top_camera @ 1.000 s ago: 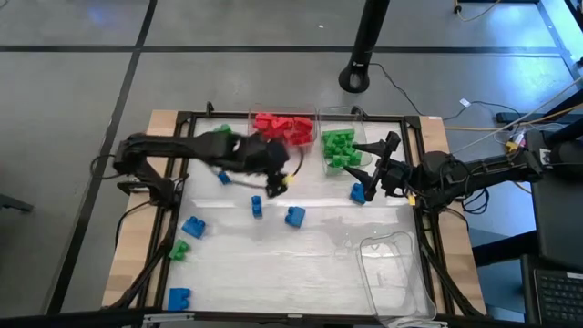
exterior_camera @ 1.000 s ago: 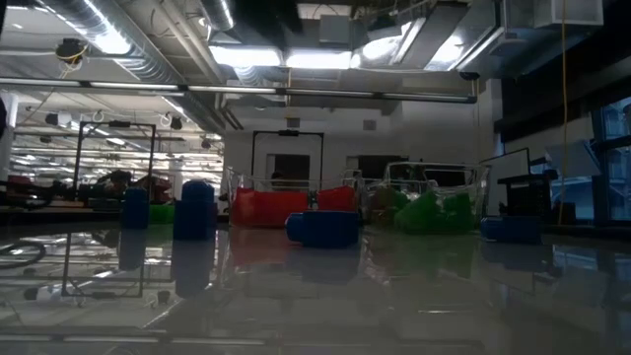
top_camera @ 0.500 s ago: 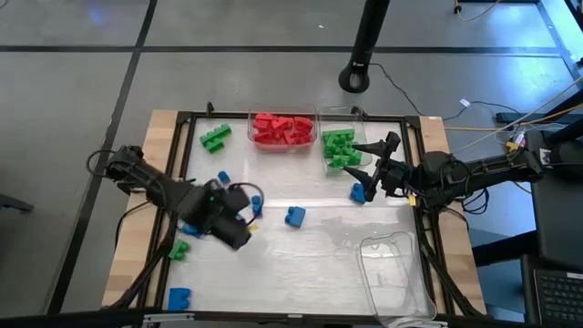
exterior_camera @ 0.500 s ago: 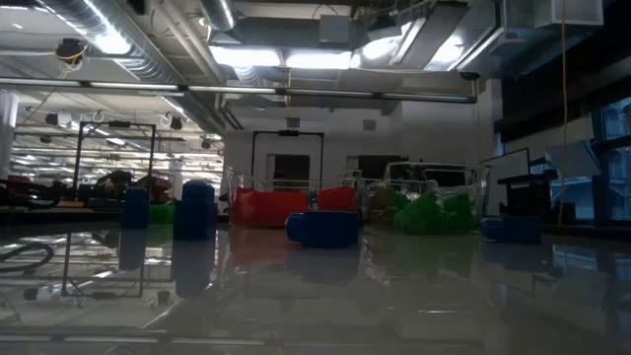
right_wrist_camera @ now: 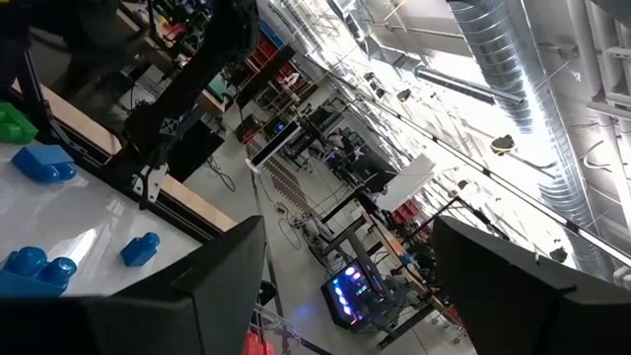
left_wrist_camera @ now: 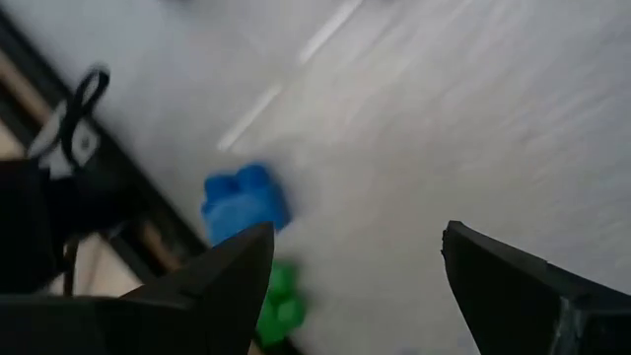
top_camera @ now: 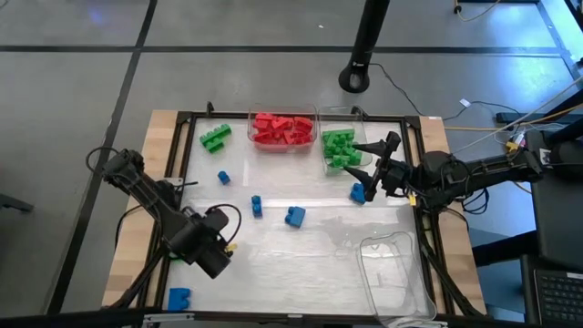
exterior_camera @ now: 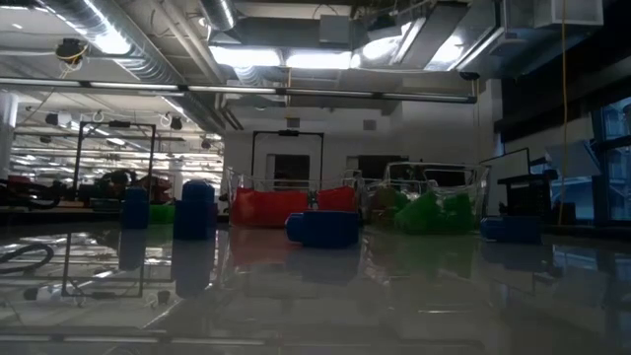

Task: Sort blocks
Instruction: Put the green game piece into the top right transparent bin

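Hovering open-fingered near the worktop's left edge, the left gripper [top_camera: 219, 265] faces a studded blue block [left_wrist_camera: 244, 199]; the right gripper [top_camera: 372, 171] waits open-fingered too.

Clear bins [top_camera: 393, 264], white table [top_camera: 301, 260], grey floor [top_camera: 73, 82], black stand base [top_camera: 355, 78]

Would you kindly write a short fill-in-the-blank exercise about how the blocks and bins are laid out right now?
1. The bin of red blocks stands beside a bin holding ____ blocks.
2. The clear bin near the table's front right corner holds ____ blocks.
3. The left gripper hovers with its jaws ____.
4. The block lying by the right gripper is ____.

Missing words: green; no; open; blue
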### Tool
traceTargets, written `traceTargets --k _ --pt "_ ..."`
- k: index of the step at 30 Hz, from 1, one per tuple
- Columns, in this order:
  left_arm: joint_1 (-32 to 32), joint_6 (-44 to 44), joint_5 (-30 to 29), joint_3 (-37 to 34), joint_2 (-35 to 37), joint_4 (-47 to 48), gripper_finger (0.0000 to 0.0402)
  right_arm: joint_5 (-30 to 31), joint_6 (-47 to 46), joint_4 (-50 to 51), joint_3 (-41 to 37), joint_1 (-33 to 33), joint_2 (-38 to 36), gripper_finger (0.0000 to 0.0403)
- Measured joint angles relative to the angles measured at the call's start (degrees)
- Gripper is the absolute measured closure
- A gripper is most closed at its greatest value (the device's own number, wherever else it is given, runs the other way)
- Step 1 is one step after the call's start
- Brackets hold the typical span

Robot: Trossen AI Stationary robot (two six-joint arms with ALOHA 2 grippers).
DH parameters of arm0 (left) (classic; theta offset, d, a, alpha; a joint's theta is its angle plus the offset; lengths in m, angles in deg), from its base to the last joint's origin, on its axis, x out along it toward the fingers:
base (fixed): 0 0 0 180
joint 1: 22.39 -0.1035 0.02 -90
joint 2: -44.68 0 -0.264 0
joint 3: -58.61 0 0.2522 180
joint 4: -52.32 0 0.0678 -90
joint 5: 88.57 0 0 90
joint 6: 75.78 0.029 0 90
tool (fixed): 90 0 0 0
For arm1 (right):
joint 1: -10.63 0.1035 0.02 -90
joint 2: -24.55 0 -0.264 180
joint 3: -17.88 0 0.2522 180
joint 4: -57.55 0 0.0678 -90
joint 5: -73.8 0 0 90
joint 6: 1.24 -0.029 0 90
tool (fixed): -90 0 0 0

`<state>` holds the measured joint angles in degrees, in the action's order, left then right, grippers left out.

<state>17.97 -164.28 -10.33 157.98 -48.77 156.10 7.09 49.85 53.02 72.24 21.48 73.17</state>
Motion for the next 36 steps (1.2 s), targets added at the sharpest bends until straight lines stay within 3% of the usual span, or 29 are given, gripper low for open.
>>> traceTargets --k 18,36 --pt "1.81 -2.89 18.12 -19.02 -0.05 -5.82 0.0123 0.00 0.00 0.44 0.00 0.02 0.00 0.0114" --pt "4.81 -6.42 24.38 -29.13 -0.07 -16.03 0.0123 0.00 0.00 0.44 0.02 0.02 0.00 0.0114"
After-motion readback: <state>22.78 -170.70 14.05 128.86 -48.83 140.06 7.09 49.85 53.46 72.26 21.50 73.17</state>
